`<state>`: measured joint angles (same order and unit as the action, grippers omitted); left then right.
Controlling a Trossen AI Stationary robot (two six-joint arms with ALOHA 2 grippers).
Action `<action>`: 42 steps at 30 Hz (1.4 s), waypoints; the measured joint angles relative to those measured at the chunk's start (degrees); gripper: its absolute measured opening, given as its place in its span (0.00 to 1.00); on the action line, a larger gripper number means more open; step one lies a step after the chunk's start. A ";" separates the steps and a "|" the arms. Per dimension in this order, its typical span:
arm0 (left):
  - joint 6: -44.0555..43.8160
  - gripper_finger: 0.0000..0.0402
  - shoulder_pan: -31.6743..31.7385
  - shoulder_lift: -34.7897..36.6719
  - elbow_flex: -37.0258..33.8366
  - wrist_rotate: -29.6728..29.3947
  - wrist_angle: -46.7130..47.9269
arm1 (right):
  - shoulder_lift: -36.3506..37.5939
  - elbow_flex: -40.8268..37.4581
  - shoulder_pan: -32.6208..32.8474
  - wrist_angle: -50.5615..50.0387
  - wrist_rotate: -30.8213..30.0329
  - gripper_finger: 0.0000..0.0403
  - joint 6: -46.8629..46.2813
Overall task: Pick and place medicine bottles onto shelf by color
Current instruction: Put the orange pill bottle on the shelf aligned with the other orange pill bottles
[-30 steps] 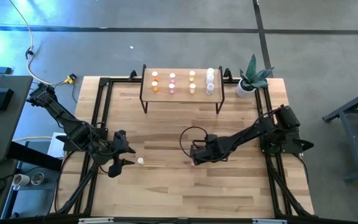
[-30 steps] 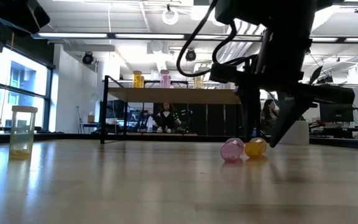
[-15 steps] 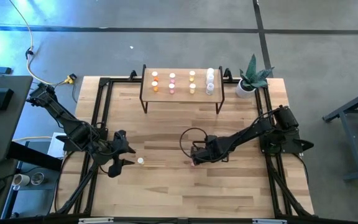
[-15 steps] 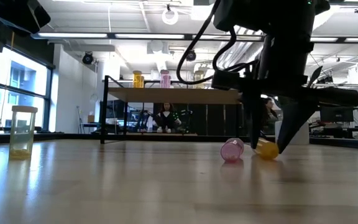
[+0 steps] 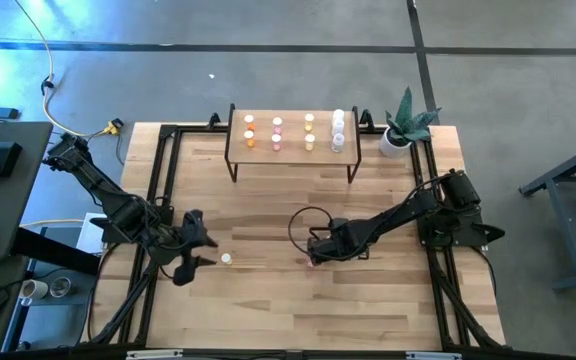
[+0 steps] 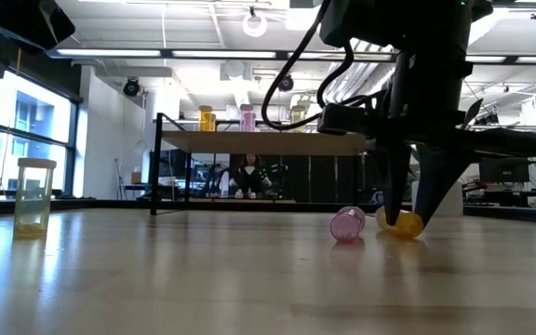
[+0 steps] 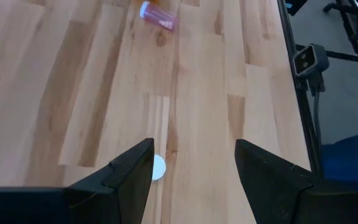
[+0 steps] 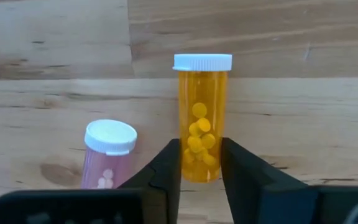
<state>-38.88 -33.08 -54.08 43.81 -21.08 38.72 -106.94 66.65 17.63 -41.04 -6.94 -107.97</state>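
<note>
We look down on a light wooden bench (image 5: pixel 268 300) framed by black rails, standing on a grey floor. A small potted plant (image 5: pixel 401 128) sits at its far right corner. Against the middle of the far edge stands the shelf (image 5: pixel 290 146), with bottles on top in orange, pink, yellow and clear, grouped by colour.

Near the middle of the bench the right gripper (image 8: pixel 198 163) is clamped on an orange bottle (image 8: pixel 199 121) that lies on its side on the wood. A pink bottle (image 8: pixel 104 155) lies just beside it, apart from the fingers. Towards the left edge the left gripper (image 7: pixel 192 169) hangs with its jaws apart, holding nothing, and a clear bottle (image 6: pixel 34 195) stands upright just in front of it.

The level view alone shows the room: a bright workshop with tall windows, ceiling lights, desks, and a person (image 6: pixel 249 175) seated far behind the shelf. Only the right wrist view shows the yellow pills inside the orange bottle and the white caps on both lying bottles. From above, the clear bottle shows only as a white dot.

We can read no labels or writing anywhere.
</note>
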 joint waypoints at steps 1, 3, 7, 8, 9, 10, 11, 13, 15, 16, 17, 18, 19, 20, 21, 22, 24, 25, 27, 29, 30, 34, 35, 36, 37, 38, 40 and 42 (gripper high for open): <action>-0.13 0.54 0.00 0.00 0.00 0.58 0.00 | 0.02 0.00 0.00 0.00 0.00 0.20 0.39; -1.18 0.54 0.07 0.00 0.00 1.77 0.00 | 0.02 0.00 0.00 -0.03 -0.10 0.19 1.14; -2.99 0.54 0.11 0.16 0.13 2.79 0.09 | 0.04 0.00 0.00 -0.07 -0.79 0.19 3.52; -2.97 0.54 0.11 0.34 0.37 2.90 0.11 | 0.04 0.01 0.00 -0.09 -1.04 0.19 3.90; -2.97 0.54 0.11 0.55 0.71 2.90 0.06 | 0.12 0.05 0.00 -0.13 -1.32 0.19 4.32; -2.95 0.54 0.11 0.83 1.05 2.86 0.03 | 0.23 0.21 0.04 -0.27 -1.76 0.19 5.06; -2.88 0.54 0.11 1.11 1.43 2.72 0.11 | 0.33 0.64 0.17 -0.46 -2.18 0.19 6.00; -1.69 0.54 0.38 1.91 2.21 2.67 0.13 | 0.54 2.17 0.56 -0.28 -4.09 0.19 8.46; -0.34 0.54 1.12 2.83 2.85 2.66 0.10 | 0.68 4.01 0.98 -0.35 -5.31 0.19 11.71; 0.17 0.54 1.64 3.41 2.99 2.66 0.26 | 0.66 4.99 1.17 -0.31 -5.68 0.19 13.46; 0.42 0.54 2.21 3.91 3.12 2.64 0.53 | 0.66 6.00 1.34 -0.36 -6.44 0.19 15.28; 0.48 0.54 2.85 4.35 3.28 2.58 0.49 | 0.66 7.14 1.46 -0.33 -6.83 0.19 17.24; 0.51 0.54 3.70 4.83 3.34 2.54 0.37 | 0.66 8.23 1.61 -0.26 -7.43 0.18 19.38; 0.54 0.54 4.58 5.38 3.34 2.64 0.44 | 0.66 9.35 1.68 -0.28 -8.02 0.18 21.80; 0.81 0.54 5.49 5.75 3.34 2.83 0.46 | 0.66 10.53 1.68 -0.30 -8.46 0.18 24.04; 1.12 0.54 6.43 6.03 3.34 3.10 0.37 | 0.66 11.70 1.68 -0.24 -9.16 0.18 26.32; 2.18 0.54 8.45 6.56 3.34 4.31 0.44 | 0.66 14.02 1.52 0.11 -10.37 0.18 31.04; 2.81 0.54 9.50 6.66 3.34 5.14 0.17 | 0.66 15.06 1.36 0.55 -10.98 0.18 33.70; 4.16 0.54 11.69 6.67 3.34 6.91 -0.10 | 0.66 16.97 0.76 1.02 -11.93 0.18 38.50; 5.81 0.54 13.94 6.73 3.34 9.02 -0.10 | 0.66 18.49 -0.16 2.69 -12.15 0.18 43.37; 6.58 0.54 15.08 6.71 3.34 10.10 -0.11 | 0.66 19.19 -0.70 3.55 -12.13 0.18 45.79; 9.59 0.54 19.87 6.60 3.34 14.19 -0.74 | 0.66 21.02 -3.29 7.94 -10.81 0.18 55.66; 10.33 0.54 21.15 6.60 3.34 15.45 -1.19 | 0.66 21.40 -4.06 8.89 -9.95 0.18 57.98; 11.02 0.54 22.50 6.60 3.34 16.78 -1.59 | 0.66 21.73 -4.88 10.10 -8.70 0.18 60.31; 11.62 0.54 23.81 6.60 3.34 18.17 -2.00 | 0.66 22.02 -5.68 11.39 -7.34 0.18 62.65; 12.21 0.54 25.16 6.62 3.34 19.57 -2.29 | 0.66 22.29 -6.56 12.56 -5.87 0.18 64.91; 13.23 0.54 27.93 6.62 3.34 22.30 -2.49 | 0.66 22.64 -8.18 14.88 -2.90 0.18 69.15; 14.33 0.54 30.71 6.62 3.34 24.93 -2.51 | 0.66 22.64 -9.78 17.53 0.20 0.18 72.95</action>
<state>-24.55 -2.37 -47.46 47.16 3.85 36.21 -106.28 89.30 7.85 -23.50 -6.74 -35.02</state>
